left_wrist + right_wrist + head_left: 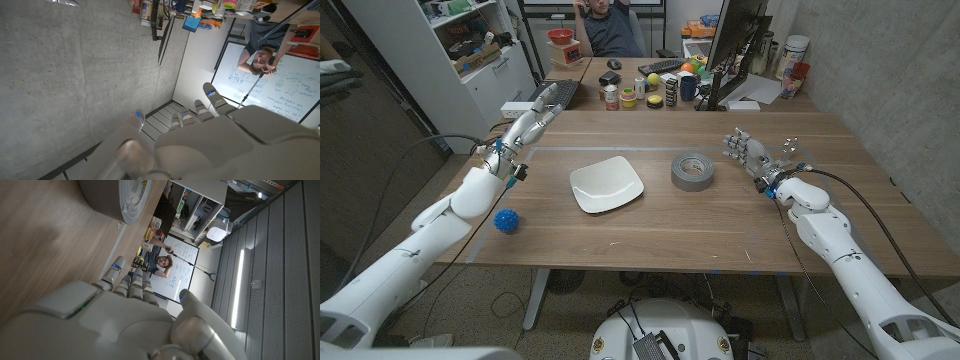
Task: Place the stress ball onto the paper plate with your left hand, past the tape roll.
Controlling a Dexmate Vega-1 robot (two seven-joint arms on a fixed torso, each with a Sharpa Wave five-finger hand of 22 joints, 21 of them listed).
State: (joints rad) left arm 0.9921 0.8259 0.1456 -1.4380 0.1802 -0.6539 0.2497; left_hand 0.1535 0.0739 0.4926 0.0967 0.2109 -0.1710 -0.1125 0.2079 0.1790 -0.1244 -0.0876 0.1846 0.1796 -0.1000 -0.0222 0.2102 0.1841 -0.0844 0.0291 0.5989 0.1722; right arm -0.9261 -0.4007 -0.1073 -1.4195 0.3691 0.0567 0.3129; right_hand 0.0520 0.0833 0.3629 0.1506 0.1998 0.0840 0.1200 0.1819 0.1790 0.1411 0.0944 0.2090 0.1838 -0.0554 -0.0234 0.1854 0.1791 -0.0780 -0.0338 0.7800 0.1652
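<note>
A blue spiky stress ball (pixel 506 221) lies near the table's front left edge, beside my left forearm. A white square paper plate (pixel 606 184) sits at the table's middle, and a grey tape roll (pixel 693 170) stands just right of it. My left hand (pixel 532 124) is raised over the table's far left, fingers stretched out and apart, holding nothing; it is well behind the ball. In the left wrist view the same hand (pixel 200 140) points toward a whiteboard and a concrete wall. My right hand (pixel 752 154) hovers right of the tape roll (pixel 120 197), fingers spread and empty.
A person sits behind the table's far side (pixel 610 25). Bottles, cans, a keyboard and a monitor (pixel 735 45) crowd the far desk. A white shelf (pixel 470 50) stands at the back left. Cables trail off the table's left edge.
</note>
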